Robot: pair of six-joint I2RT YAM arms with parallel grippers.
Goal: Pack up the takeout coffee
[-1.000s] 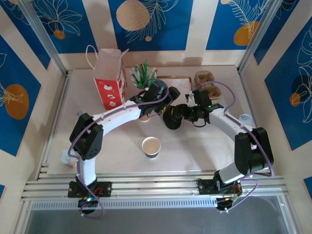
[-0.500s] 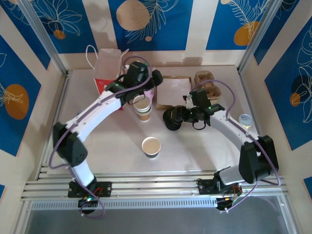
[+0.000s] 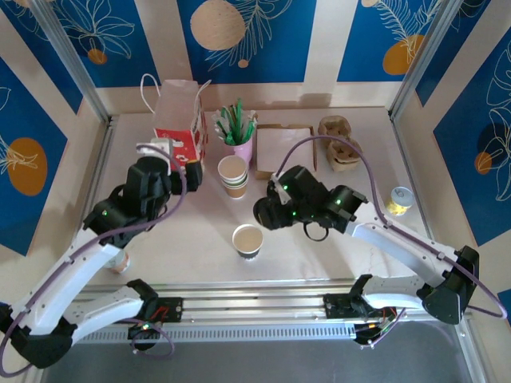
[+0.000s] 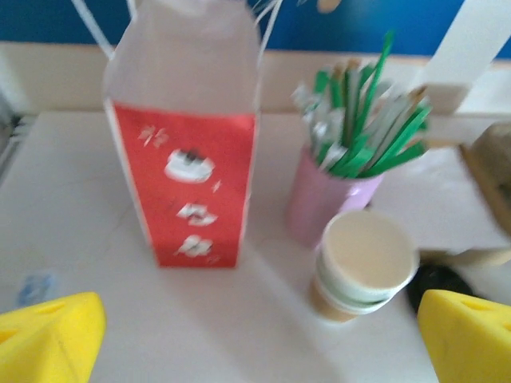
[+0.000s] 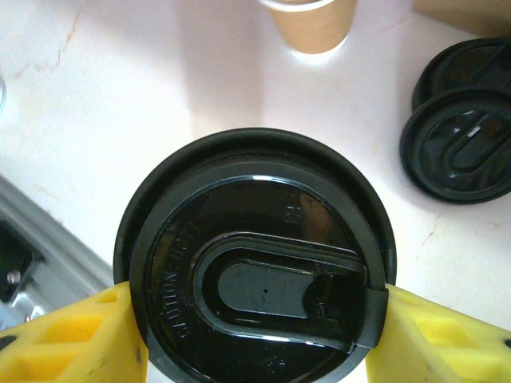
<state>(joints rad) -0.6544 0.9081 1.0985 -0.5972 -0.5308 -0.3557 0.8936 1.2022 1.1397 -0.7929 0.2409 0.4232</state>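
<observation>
The right claw (image 5: 255, 323) grips a black lid (image 5: 255, 263) by its rim, partly closed on it; the left claw (image 4: 255, 339) is wide open and empty. The open cup (image 3: 247, 239) stands free on the counter (image 3: 200, 255), near the lid. A lid lowered off-centre or tilted could slip out or tip the cup, as nothing steadies it.

Blue leaf-patterned wall panels (image 3: 279, 40) enclose a pale tabletop (image 3: 200, 239).

Your right gripper (image 3: 270, 211): holds black lid (image 3: 263, 215) just far-right of open paper cup (image 3: 247, 239) | cup stack (image 3: 233, 175): beside pink straw cup (image 3: 239, 148) | red bag (image 3: 179, 137): far left
</observation>
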